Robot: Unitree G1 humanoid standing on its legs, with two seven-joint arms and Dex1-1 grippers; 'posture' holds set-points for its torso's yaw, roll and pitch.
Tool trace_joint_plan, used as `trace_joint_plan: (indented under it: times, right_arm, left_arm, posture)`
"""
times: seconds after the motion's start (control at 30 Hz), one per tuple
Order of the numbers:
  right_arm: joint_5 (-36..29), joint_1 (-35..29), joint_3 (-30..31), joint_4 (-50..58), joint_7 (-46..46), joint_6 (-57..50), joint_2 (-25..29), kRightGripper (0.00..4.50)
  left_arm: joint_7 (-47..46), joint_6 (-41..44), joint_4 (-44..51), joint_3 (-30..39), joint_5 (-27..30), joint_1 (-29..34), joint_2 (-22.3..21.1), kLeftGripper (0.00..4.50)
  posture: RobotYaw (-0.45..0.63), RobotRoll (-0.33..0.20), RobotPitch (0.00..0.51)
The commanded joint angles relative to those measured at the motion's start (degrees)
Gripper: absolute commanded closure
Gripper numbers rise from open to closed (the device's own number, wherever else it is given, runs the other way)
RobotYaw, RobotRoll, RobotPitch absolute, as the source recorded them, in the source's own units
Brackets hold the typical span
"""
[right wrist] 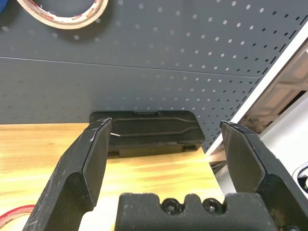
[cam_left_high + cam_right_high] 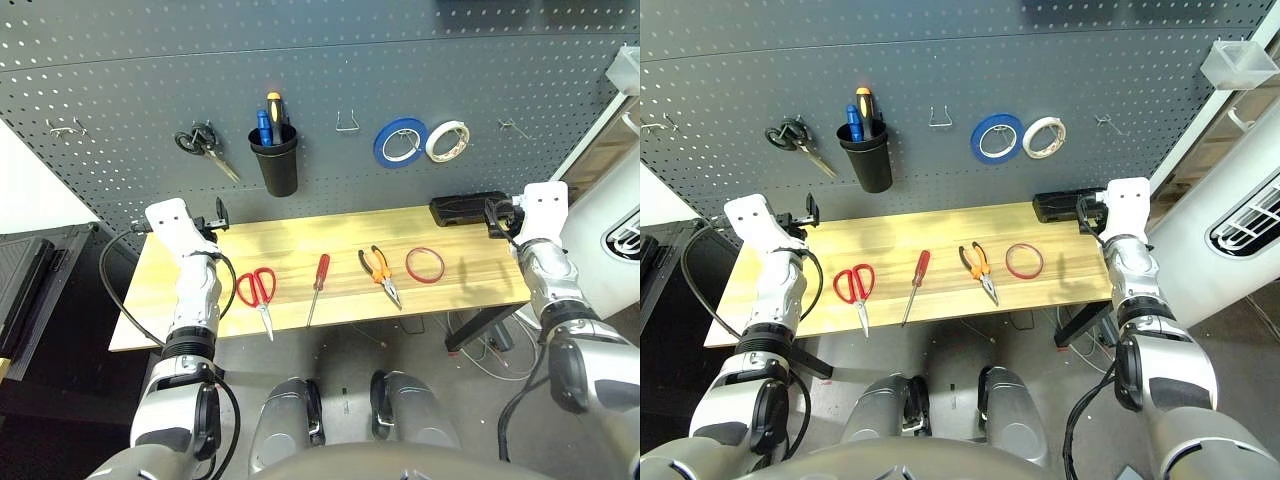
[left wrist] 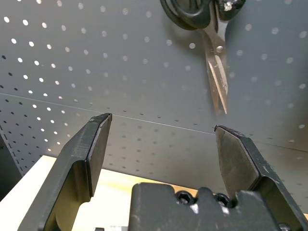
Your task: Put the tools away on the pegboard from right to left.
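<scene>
Four tools lie in a row on the wooden table (image 2: 300, 235): red-handled scissors (image 2: 258, 292), a slim red-handled screwdriver (image 2: 318, 285), orange-and-black pliers (image 2: 381, 273) and a thin red tape ring (image 2: 424, 265). The dark grey pegboard (image 2: 300, 70) rises behind the table. My left gripper (image 2: 218, 215) hovers over the table's left rear corner, open and empty (image 3: 161, 144), facing the board. Over the right rear corner my right gripper (image 2: 495, 215) is open and empty (image 1: 166, 144), pointing at a black case (image 1: 149, 130).
On the pegboard hang black-handled scissors (image 2: 205, 145), a black cup (image 2: 275, 160) holding screwdrivers, a blue tape roll (image 2: 400, 142) and a white tape roll (image 2: 447, 141). Bare metal hooks (image 2: 348, 122) sit between cup and tapes, with others at far left and far right. A white appliance stands at right.
</scene>
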State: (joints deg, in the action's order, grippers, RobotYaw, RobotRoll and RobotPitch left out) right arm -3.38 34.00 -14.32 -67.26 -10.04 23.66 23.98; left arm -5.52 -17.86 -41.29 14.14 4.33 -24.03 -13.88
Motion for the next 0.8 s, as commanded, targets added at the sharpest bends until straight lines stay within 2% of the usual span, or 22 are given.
trace_joint_plan:
  times: [0.03, 0.17, 0.4, 0.47, 0.6, 0.8]
  right_arm:
    - [-0.9, -0.5, -0.6, 1.2, -0.2, 0.2, 0.4, 0.00]
    - [-2.2, -0.3, -0.9, 2.8, -2.1, 0.0, 0.0, 0.00]
    - [-3.6, -0.2, 0.9, 10.1, -10.0, -8.7, 0.8, 0.00]
    - [-3.0, -0.3, 1.5, 12.9, -10.5, -13.0, 1.5, 0.00]
    - [-1.7, -1.8, 4.3, 22.2, -11.6, -24.6, 3.0, 0.00]
    - [-2.4, -3.7, 9.7, 36.9, -19.6, -43.4, 5.1, 0.00]
  left_arm:
    - [0.1, -0.4, -1.2, -0.2, -0.5, -0.7, -0.2, 0.04]
    - [2.0, 0.3, 1.2, -0.1, 0.4, 0.3, -0.9, 0.04]
    - [15.4, 6.0, 9.7, -0.5, 5.9, 4.2, -3.2, 0.04]
    - [18.9, 8.7, 13.0, -0.5, 7.7, 6.1, -4.0, 0.04]
    - [28.0, 14.6, 21.8, -2.4, 10.5, 11.0, -7.2, 0.04]
    - [39.4, 24.2, 34.5, -5.7, 15.7, 14.7, -11.5, 0.04]
  posture:
    - [-0.03, 0.000, 0.041]
    - [-0.03, 0.000, 0.048]
    - [-0.04, 0.000, 0.071]
    - [-0.05, 0.000, 0.084]
    - [-0.07, 0.000, 0.147]
    - [-0.07, 0.000, 0.218]
